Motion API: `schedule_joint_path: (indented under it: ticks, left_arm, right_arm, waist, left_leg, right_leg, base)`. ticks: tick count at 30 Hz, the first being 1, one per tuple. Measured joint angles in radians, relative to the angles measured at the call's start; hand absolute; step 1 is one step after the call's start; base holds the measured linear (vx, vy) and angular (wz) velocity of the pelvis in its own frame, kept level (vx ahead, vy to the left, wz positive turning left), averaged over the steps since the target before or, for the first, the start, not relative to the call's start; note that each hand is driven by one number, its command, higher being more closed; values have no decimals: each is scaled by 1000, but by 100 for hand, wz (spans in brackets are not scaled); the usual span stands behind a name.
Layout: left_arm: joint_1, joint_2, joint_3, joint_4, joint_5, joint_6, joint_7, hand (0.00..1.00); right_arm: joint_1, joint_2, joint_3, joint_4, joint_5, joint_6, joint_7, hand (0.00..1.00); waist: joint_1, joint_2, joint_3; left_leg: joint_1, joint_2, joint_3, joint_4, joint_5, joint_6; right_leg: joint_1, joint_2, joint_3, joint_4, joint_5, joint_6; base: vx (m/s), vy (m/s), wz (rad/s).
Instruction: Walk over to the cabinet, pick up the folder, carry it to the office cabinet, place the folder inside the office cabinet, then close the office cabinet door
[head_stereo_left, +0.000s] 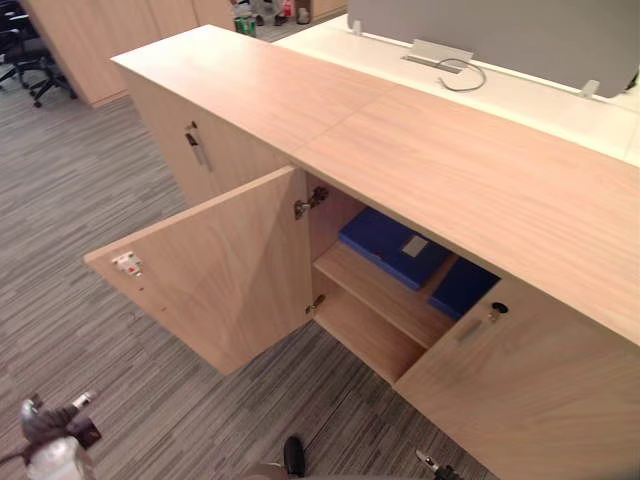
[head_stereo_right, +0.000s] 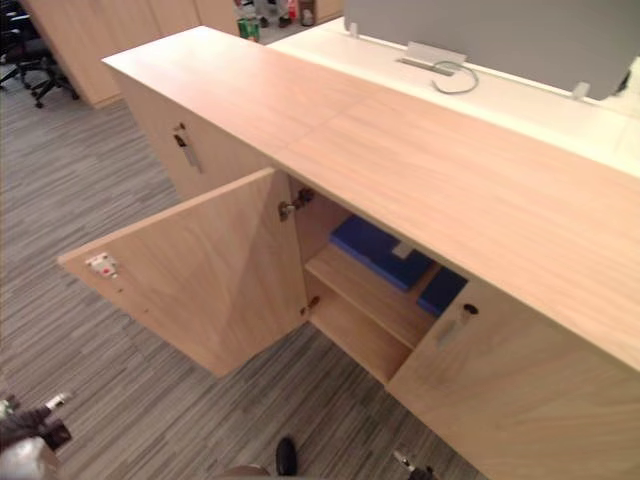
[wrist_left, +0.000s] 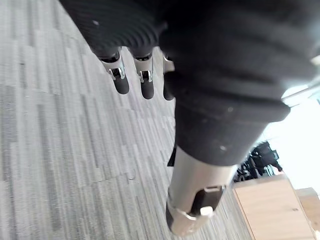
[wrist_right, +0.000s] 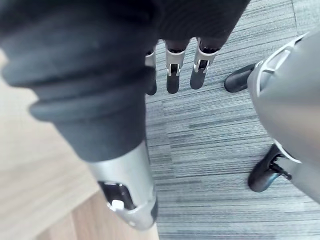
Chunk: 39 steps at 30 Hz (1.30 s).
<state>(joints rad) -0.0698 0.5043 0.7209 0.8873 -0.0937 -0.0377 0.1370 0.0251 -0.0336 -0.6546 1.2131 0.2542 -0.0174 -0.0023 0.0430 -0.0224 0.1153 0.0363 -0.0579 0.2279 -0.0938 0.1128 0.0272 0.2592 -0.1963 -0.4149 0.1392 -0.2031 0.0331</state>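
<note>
A blue folder (head_stereo_left: 385, 243) with a pale label lies flat on the middle shelf (head_stereo_left: 385, 295) inside the low wooden cabinet (head_stereo_left: 450, 170). A second blue folder (head_stereo_left: 462, 287) lies beside it, partly hidden behind the closed right door (head_stereo_left: 530, 390). The cabinet's left door (head_stereo_left: 215, 270) stands swung wide open toward me. My left hand (wrist_left: 146, 85) hangs low over the carpet, fingers straight and holding nothing. My right hand (wrist_right: 172, 80) also hangs open above the carpet, close to the cabinet's wood front, and is empty.
Another closed door with a metal handle (head_stereo_left: 197, 150) is further left on the same cabinet. Behind the cabinet runs a white desk (head_stereo_left: 560, 110) with a grey partition (head_stereo_left: 500, 30). An office chair (head_stereo_left: 30, 60) and low wooden cabinets (head_stereo_left: 90, 40) stand at the far left.
</note>
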Motion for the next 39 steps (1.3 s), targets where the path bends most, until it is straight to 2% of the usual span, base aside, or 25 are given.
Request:
schedule_joint_path:
  ticks: [3,8,10,13,14,15,16,17,18,19,22,25,28,29,31,35,37,38,39]
  left_arm:
    - [-91,62,-87,57,15,1,-19,0]
    - [-183,79,-248,86,19,0,-58,0]
    - [-199,97,-270,116,16,8,-43,0]
    - [-199,112,-331,138,20,12,-45,0]
    - [-199,112,-347,149,20,13,-45,0]
    - [-200,107,-371,172,20,18,-45,0]
    - [-200,99,-383,198,19,26,-45,0]
    - [-200,98,-385,213,18,31,-45,0]
    - [-202,96,-388,235,13,34,-44,0]
    - [-206,84,-423,257,7,35,-45,0]
    - [-214,52,-476,311,-27,52,-60,0]
    - [-216,8,-517,318,-36,54,-60,0]
    - [-216,-33,-588,316,-34,61,-60,0]
    - [-215,-62,-657,278,-33,72,-60,0]
    - [-209,-75,-706,215,-29,75,-60,0]
    - [-97,-102,-880,-104,-13,78,-74,0]
    - [-22,-113,-1013,-298,-7,79,-92,0]
    - [-9,-113,-1050,-337,-8,79,-101,0]
    - [-2,-113,-1132,-413,-17,78,-129,0]
  right_arm:
    - [1,-13,-33,0,2,5,2,0]
    - [16,-16,-84,4,5,14,20,0]
    - [20,-17,-112,4,5,16,21,0]
    - [43,-21,-160,4,5,18,22,0]
    - [45,-21,-171,4,5,18,22,0]
    - [45,-22,-189,3,5,18,24,0]
    - [45,-21,-196,6,5,20,30,0]
    - [45,-21,-196,9,5,22,34,0]
    - [49,-23,-197,10,5,28,38,0]
    - [53,-31,-220,11,5,29,40,0]
    - [49,-42,-258,39,4,38,51,0]
    - [49,-39,-265,41,4,52,52,0]
    - [52,-40,-265,40,3,55,52,0]
    - [52,-39,-264,40,3,56,52,0]
    - [51,-39,-264,40,3,56,52,0]
    - [41,-38,-265,40,1,55,49,0]
    - [20,-38,-260,41,1,53,41,0]
    - [17,-37,-260,41,1,52,39,0]
    - [15,-36,-257,43,1,51,37,0]
  waist:
    - [-1,12,-10]
    - [-15,27,-12]
    - [-21,30,-13]
    - [-13,35,-15]
    - [-11,39,-17]
    - [-12,56,-17]
    - [-14,67,-15]
    - [-12,64,-16]
    - [-16,51,-19]
    - [-12,61,-19]
    - [-7,62,-19]
    - [-9,56,-16]
    - [-8,52,-19]
    - [-8,49,-21]
    - [-6,45,-21]
    - [4,22,-32]
    - [4,17,-35]
    - [4,17,-35]
    - [4,18,-36]
  left_leg:
    - [8,19,34,5,-8,-2]
    - [39,58,61,6,-8,-2]
    - [40,72,68,6,-8,-3]
    - [40,88,87,12,-8,-3]
    - [40,93,87,13,-8,-3]
    - [42,113,86,15,-8,-3]
    - [45,128,89,16,-8,-3]
    - [48,125,97,16,-9,-5]
    - [49,109,103,20,-22,-25]
    - [45,108,102,26,-25,-42]
    - [46,96,118,14,-19,-51]
    - [33,76,118,1,-7,-41]
    - [31,60,110,0,-2,-31]
    - [18,44,92,0,0,-27]
    - [7,33,76,0,5,-17]
    - [-19,-15,31,0,10,2]
    - [-25,-38,19,5,17,21]
    - [-26,-42,14,5,17,22]
    - [-31,-46,6,5,19,26]
  right_leg:
    - [-27,5,39,32,1,-1]
    - [-37,31,78,66,31,-2]
    - [-53,37,100,85,35,-3]
    - [-84,39,124,138,36,-2]
    - [-97,39,124,156,38,2]
    - [-130,44,128,218,46,9]
    - [-148,49,129,225,-2,16]
    - [-149,46,128,172,2,18]
    - [-157,30,125,120,33,26]
    - [-145,26,134,95,37,30]
    - [-141,20,144,53,37,31]
    - [-141,10,143,14,41,45]
    - [-139,-4,141,13,41,44]
    - [-140,-17,123,12,41,44]
    - [-140,-24,113,11,41,44]
    - [-134,-64,68,12,53,50]
    - [-132,-87,61,18,94,88]
    - [-132,-90,61,19,101,88]
    - [-132,-92,57,23,117,86]
  base:
    - [44,-15,-34]
    - [35,-56,-27]
    - [25,-79,-23]
    - [9,-52,-8]
    - [6,-57,-2]
    - [-16,-47,-13]
    - [-37,-36,-19]
    - [-102,-32,-21]
    - [-108,-32,-14]
    - [-107,-37,-13]
    - [-117,-15,-19]
    - [-150,-1,-3]
    - [-98,33,15]
    - [-63,59,34]
    - [-52,72,48]
    - [0,85,45]
    - [12,120,31]
    - [-5,116,30]
    - [-39,123,26]
